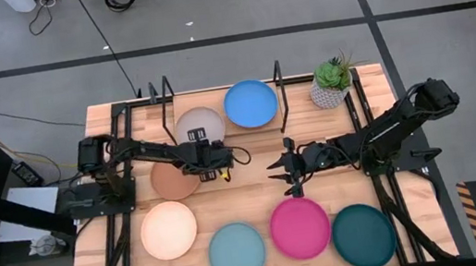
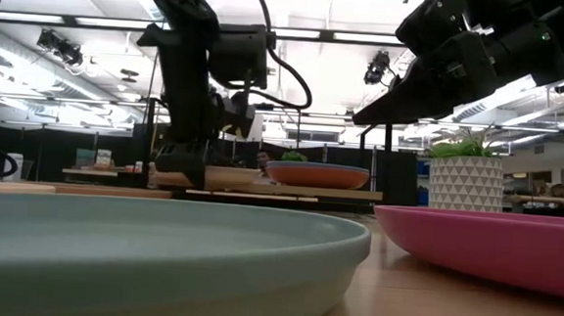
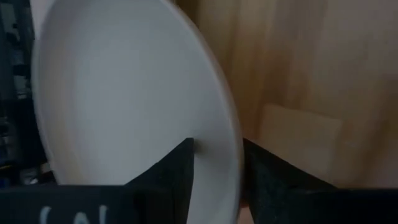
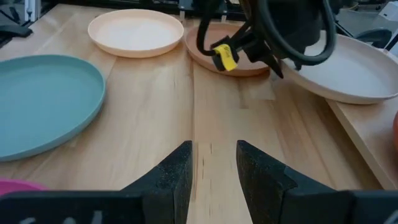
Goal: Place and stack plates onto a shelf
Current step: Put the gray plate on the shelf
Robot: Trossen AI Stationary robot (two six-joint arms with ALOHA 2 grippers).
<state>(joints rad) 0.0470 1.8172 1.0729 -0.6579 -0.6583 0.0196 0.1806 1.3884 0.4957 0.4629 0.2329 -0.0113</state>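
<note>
My left gripper [image 1: 205, 145] is part open around the rim of the grey plate [image 1: 198, 123] at the left half of the shelf [image 1: 224, 133], a light board between black uprights. The blue plate [image 1: 250, 103] sits on the shelf's right half; in the low view an orange plate [image 2: 317, 176] shows beneath it. The tan plate [image 1: 173, 181] lies flat on the table under the left arm. My right gripper [image 1: 282, 169] hovers open over bare wood near the table's middle, just beyond the magenta plate [image 1: 300, 227]. Peach [image 1: 169, 229], light blue [image 1: 236, 252] and dark teal [image 1: 364, 236] plates lie along the near side. My left gripper straddles the grey plate's near rim [image 3: 229, 163], one finger [image 3: 174, 180] over the plate's inner face and the other [image 3: 273, 183] outside it. It comes from the table's near-left side, slanting steeply down. The plate is slightly tilted over the shelf board; whether it rests there, I cannot tell.
A small potted plant [image 1: 332, 82] stands right of the shelf's right upright [image 1: 278, 79]. Bare wood [image 4: 211, 118] lies between the two grippers and the near row of plates. Both arm bases stand at the table's left and right edges.
</note>
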